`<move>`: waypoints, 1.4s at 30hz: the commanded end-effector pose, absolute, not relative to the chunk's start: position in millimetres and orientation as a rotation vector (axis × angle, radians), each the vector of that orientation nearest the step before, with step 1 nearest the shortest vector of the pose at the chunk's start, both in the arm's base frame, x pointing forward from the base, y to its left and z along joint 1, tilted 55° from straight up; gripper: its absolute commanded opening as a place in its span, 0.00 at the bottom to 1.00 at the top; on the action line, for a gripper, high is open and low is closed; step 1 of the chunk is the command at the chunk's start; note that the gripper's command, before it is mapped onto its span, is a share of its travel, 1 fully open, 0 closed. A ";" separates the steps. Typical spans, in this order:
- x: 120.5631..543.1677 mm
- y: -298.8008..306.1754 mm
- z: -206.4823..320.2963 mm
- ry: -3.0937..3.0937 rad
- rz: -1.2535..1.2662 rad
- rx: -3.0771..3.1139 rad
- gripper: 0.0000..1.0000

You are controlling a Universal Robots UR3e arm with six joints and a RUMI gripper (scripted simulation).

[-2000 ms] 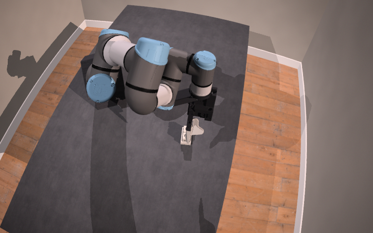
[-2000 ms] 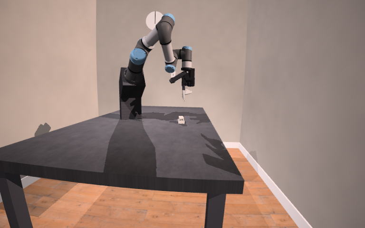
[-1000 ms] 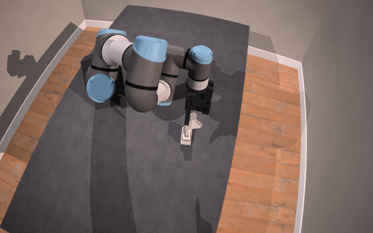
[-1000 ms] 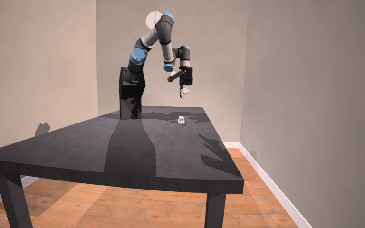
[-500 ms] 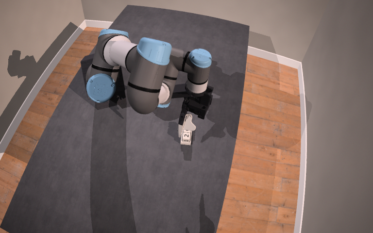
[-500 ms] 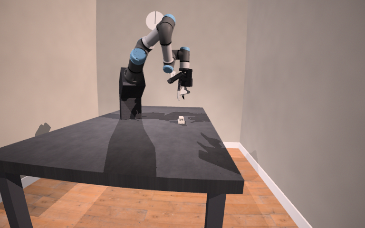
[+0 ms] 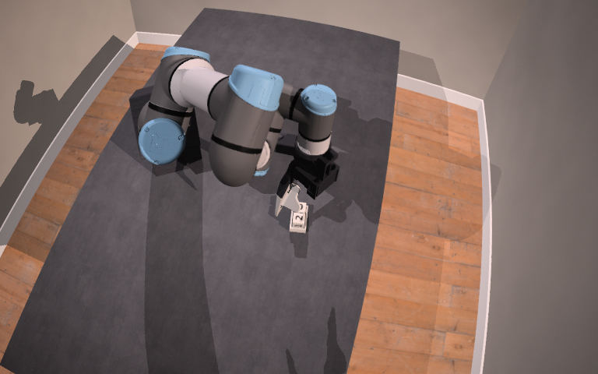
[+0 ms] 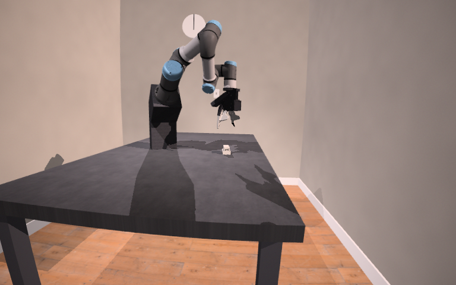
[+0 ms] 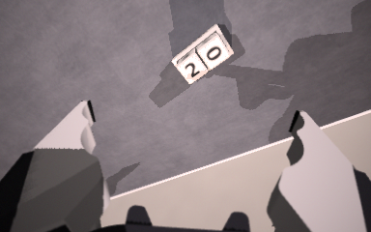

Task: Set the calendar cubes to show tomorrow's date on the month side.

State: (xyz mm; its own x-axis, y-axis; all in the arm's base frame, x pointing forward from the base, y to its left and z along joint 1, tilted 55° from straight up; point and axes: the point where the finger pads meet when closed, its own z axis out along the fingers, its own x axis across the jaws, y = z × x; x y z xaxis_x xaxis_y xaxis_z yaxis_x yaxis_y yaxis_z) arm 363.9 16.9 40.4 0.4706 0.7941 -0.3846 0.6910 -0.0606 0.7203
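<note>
Backed by beige walls (image 7: pixel 550 198) (image 8: pixel 262 43), with orange planks (image 7: pixel 423 198) (image 8: pixel 201 255) underfoot. From left to right along the dark grey desk (image 7: pixel 110 264) (image 8: pixel 168 187) (image 9: pixel 121 72), past a black pedestal (image 8: pixel 156 127), then below a white wall disc (image 8: pixel 187 27) marked with a dark line. Farther right, up above the desk beneath the arm (image 7: pixel 240 128) (image 8: pixel 208 43), wide-open jaws (image 7: pixel 288 211) (image 8: pixel 225 126), gripping nothing. Below, on the desk, a white tray (image 7: pixel 297 229) (image 8: pixel 227 153) (image 9: pixel 195 43); seated in it, reading "2" then "0" from the wrist view, a left cube (image 7: pixel 299 218) (image 9: pixel 192 70) and a right cube (image 9: pixel 214 53). Too small to read: the month's name.

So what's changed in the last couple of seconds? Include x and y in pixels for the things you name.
The arm's wrist (image 7: pixel 314 128) (image 8: pixel 230 75) has shifted slightly left in the top view and turned, so the fingers (image 7: pixel 290 200) (image 8: pixel 218 121) now show spread apart from outside. No grasp or release shows. The calendar (image 7: pixel 299 218) (image 8: pixel 226 149) (image 9: pixel 191 69) stayed put.
</note>
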 end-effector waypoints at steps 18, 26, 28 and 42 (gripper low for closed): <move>374.8 7.2 32.8 0.743 0.444 2.087 1.00; 379.7 2.1 31.2 0.500 0.573 2.180 1.00; 380.6 1.1 31.0 0.455 0.596 2.195 1.00; 382.0 -0.5 30.8 0.383 0.632 2.216 0.28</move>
State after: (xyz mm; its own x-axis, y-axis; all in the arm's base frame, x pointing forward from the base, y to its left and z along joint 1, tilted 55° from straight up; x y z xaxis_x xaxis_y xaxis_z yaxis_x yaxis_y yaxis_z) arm 381.7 -0.6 30.7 0.8305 0.4647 0.3071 0.0778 -0.6427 0.7621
